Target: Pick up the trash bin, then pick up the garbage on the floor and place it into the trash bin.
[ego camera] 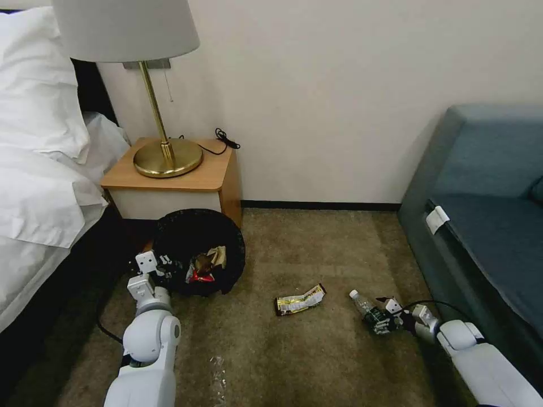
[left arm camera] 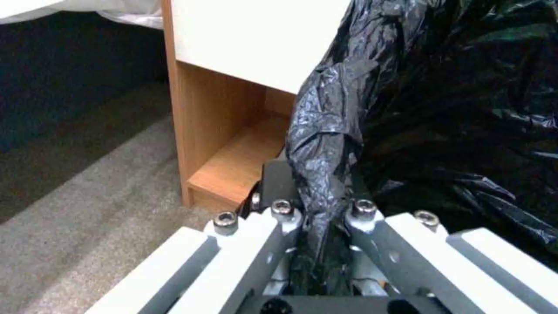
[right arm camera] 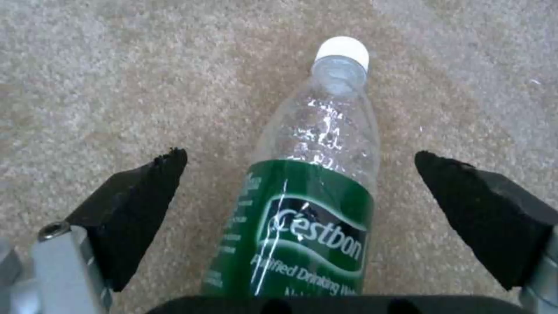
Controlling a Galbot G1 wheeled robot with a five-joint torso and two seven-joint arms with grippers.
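The trash bin (ego camera: 198, 232) with its black liner is tilted toward me beside the nightstand; a tan paper bag (ego camera: 216, 257) and a red-and-white wrapper (ego camera: 202, 277) lie inside. My left gripper (ego camera: 169, 264) is shut on the bin's rim, the crinkly liner (left arm camera: 325, 144) pinched between its fingers (left arm camera: 278, 192). A clear green-labelled bottle (right arm camera: 308, 196) lies on the carpet, cap pointing away. My right gripper (right arm camera: 299, 161) is open around it, one pad (right arm camera: 139, 196) on each side, not touching. In the head view the bottle (ego camera: 366, 308) lies at the right gripper (ego camera: 380, 323). A dark wrapper with yellow print (ego camera: 300, 299) lies mid-floor.
A wooden nightstand (ego camera: 175, 175) with a brass lamp (ego camera: 164, 152) stands behind the bin. The bed (ego camera: 39, 169) is at the left, a blue sofa (ego camera: 486, 215) at the right. A clear plastic scrap (ego camera: 218, 370) lies near my left arm. Open carpet lies between the arms.
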